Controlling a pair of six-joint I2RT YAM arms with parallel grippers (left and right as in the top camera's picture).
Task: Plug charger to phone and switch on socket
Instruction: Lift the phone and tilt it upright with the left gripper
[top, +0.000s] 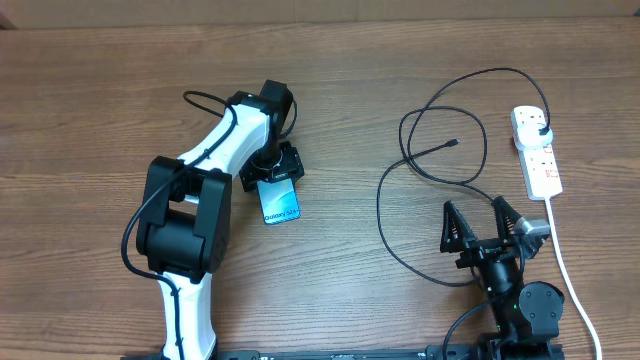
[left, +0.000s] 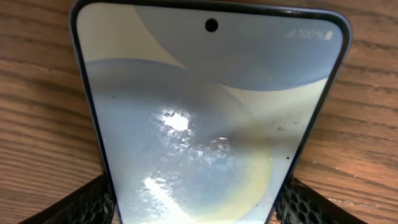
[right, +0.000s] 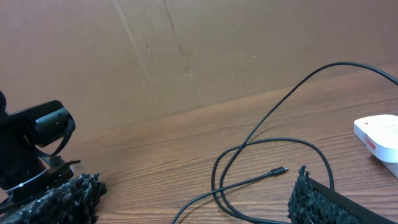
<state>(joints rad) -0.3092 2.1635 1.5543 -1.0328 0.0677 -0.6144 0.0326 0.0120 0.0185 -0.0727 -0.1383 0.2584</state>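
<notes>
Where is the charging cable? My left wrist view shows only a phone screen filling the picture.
Observer: The black charger cable lies looped on the robot's right side, well apart from the phone.
Operator: Is its small end in anything?
Observer: No, the connector tip lies loose, plugged into nothing.
Operator: And the other end?
Observer: The black plug sits in the white power strip at the far right.
Operator: Is the other arm holding something?
Observer: No, the right tool is open and empty, close to the cable's loop.
</notes>
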